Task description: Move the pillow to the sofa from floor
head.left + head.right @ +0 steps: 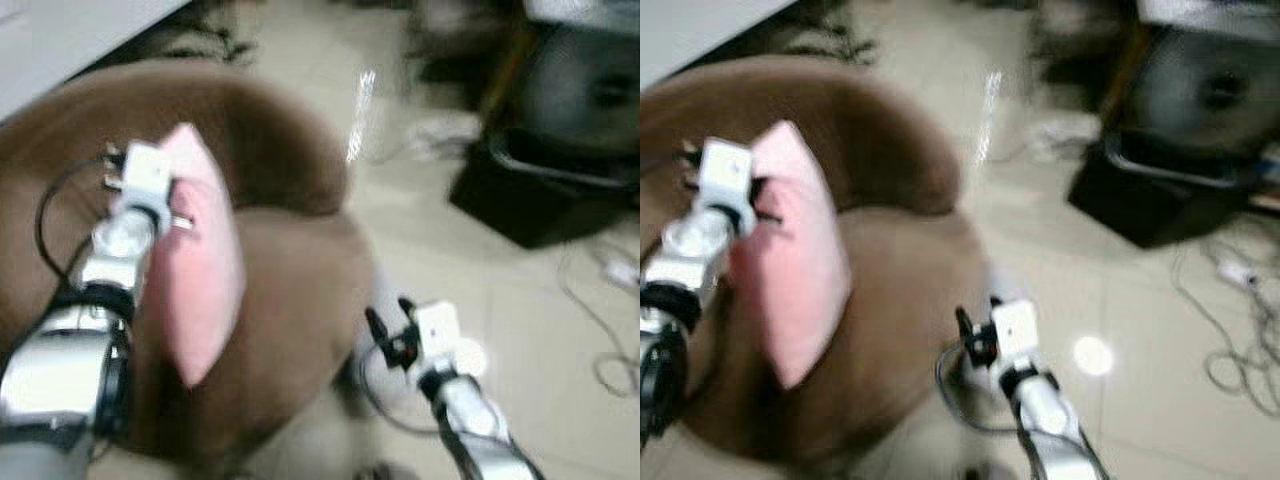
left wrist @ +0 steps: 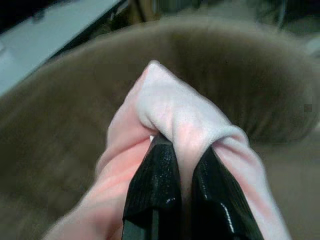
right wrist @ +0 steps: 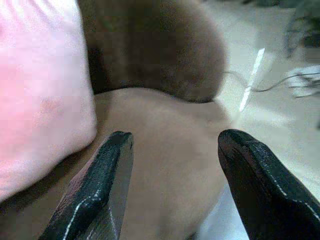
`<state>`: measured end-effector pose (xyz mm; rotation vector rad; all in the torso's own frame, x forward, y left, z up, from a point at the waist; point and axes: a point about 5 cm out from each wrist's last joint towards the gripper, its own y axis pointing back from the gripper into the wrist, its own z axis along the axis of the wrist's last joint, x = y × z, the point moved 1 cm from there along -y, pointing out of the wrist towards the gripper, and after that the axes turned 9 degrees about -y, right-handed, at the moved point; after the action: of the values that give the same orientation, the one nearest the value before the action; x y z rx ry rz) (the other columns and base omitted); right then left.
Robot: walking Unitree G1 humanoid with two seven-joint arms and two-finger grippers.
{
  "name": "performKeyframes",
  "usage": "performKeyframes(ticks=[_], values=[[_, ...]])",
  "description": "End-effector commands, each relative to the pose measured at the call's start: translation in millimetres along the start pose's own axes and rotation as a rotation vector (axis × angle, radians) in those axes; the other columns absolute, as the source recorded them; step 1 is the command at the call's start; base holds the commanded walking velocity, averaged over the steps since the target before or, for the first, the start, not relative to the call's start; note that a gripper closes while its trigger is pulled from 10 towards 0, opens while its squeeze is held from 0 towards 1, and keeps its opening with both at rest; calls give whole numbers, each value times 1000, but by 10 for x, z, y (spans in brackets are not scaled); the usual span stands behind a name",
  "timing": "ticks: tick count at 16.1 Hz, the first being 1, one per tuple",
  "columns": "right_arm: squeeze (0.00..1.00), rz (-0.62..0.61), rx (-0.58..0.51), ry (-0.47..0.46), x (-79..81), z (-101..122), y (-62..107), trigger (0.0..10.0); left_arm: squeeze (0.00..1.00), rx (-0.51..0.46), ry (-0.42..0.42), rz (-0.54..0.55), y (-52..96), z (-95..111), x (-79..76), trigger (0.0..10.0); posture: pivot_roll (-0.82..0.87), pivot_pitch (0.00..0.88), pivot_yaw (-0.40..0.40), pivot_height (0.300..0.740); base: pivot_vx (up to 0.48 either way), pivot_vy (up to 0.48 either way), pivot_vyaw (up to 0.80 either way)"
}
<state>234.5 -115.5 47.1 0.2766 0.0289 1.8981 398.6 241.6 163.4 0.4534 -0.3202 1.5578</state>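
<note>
One pillow (image 1: 197, 262) hangs over sofa (image 1: 290, 290) seat, long axis near upright | left gripper (image 2: 181, 165) pinches its upper fold | right gripper (image 3: 172, 175) spread, empty, beside seat edge | release looks next

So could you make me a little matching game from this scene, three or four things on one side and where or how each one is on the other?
Things:
1. pillow
2. left gripper
3. right gripper
4. sofa

States:
A. brown, on the tiled floor
B. open, holding nothing, beside the seat's edge
C. pink, hanging over the seat
D. pinched shut on a fold of fabric

Pairs: 1-C, 2-D, 3-B, 4-A
</note>
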Motion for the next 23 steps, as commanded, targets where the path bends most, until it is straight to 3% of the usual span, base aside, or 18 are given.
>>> performKeyframes(ticks=[1,8,10,12,13,18,23], values=[[0,-9,15,-3,-22,-19,23,10000,0,-21,-9,33,-12,70,103,0,-57,139,-11,740,0,0,0],[0,-13,26,-1,-39,-28,62,10000,0,63,-42,132,5,26,387,0,-62,152,-17,740,0,0,0],[0,-5,-16,8,-88,176,51,10000,0,95,-46,175,28,-11,496,0,-69,153,-16,740,0,0,0],[0,126,-103,104,-102,670,-23,10000,0,108,-38,186,35,-30,514,0,-80,150,-20,740,0,0,0],[0,216,-89,155,-56,777,-47,10000,0,115,-38,185,36,-48,492,0,-81,147,-25,740,0,0,0],[0,388,29,230,59,763,-101,10000,0,142,-44,185,13,-57,388,0,-61,135,-60,740,0,0,0],[0,449,-1,184,193,885,-40,10000,0,184,-2,252,49,-116,507,0,-70,137,-68,740,0,0,0]])
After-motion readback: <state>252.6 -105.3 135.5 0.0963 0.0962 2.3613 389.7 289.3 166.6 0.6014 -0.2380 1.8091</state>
